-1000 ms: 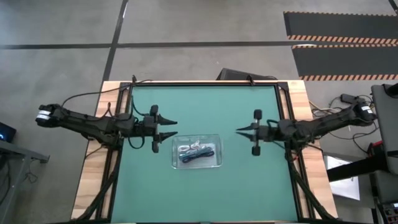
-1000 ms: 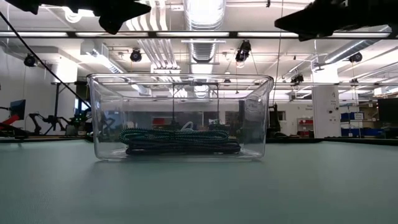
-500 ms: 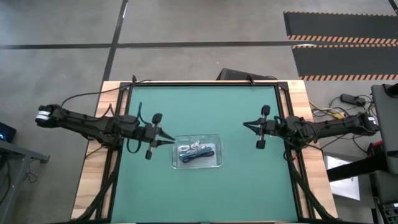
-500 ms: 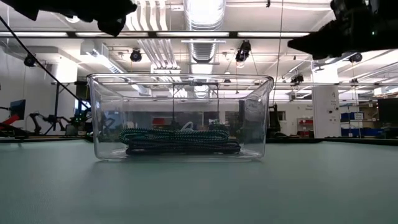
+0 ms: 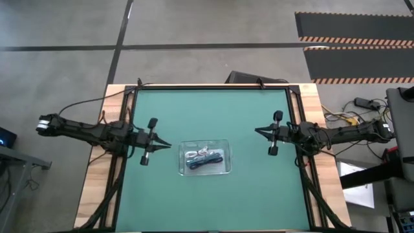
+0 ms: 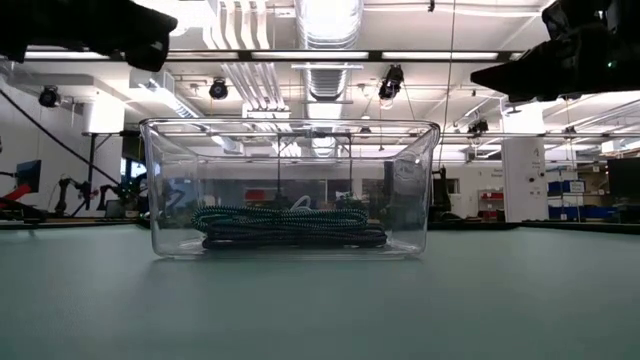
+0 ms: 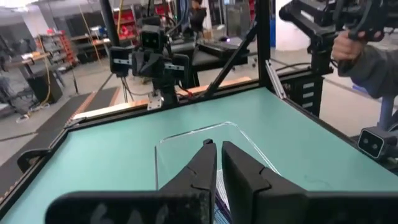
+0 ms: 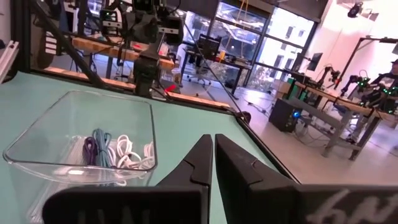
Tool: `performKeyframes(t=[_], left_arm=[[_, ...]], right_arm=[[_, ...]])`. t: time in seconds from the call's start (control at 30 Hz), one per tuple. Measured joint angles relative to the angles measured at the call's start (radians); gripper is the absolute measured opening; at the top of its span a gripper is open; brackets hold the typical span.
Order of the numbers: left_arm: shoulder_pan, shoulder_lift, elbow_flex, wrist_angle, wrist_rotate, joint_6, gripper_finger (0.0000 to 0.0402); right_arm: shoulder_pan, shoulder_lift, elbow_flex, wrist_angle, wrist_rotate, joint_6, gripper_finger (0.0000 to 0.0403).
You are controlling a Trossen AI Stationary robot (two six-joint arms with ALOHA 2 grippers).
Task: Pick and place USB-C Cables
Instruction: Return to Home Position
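A clear tray [image 5: 205, 157] stands on the green table a little near of its middle. The USB-C cables [image 5: 203, 157] lie bundled on its floor; through its wall I see a teal one [image 6: 280, 214] over a dark one [image 6: 295, 239], and white ones [image 8: 127, 154] beside the teal [image 8: 99, 139]. My left gripper [image 5: 169, 145] hovers shut just left of the tray, pointing at it [image 7: 216, 146]. My right gripper [image 5: 257, 131] hovers shut farther off on the right, also pointing inward [image 8: 212, 138]. Neither holds anything.
Bare green mat [image 5: 213, 107] lies all around the tray, bounded by a black frame and wooden side strips [image 5: 97, 181]. A person's sleeve [image 7: 370, 59] shows beyond the table's edge in the left wrist view.
My left gripper has shut its open fingers and drawn back toward the table's left edge, away from the tray, turning about its own axis. My right gripper has pulled back a little toward the right edge. The tray and cables have stayed put.
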Motion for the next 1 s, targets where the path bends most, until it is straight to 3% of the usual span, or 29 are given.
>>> performKeyframes(t=[0.6, 0.77, 1.0], left_arm=[[0.000, -0.440, -0.219, -0.002, -0.002, -0.024, 0.0010], [0.000, -0.518, -0.237, -0.054, -0.003, -0.063, 0.0010], [0.000, -0.530, -0.262, -0.055, -0.003, -0.101, 0.0010]], right_arm=[[0.000, -0.221, -0.075, -0.052, 0.003, -0.036, 0.0009], [0.000, -0.308, -0.075, -0.146, 0.004, -0.037, 0.0009], [0.000, -0.405, -0.074, -0.263, 0.005, -0.037, 0.0009]])
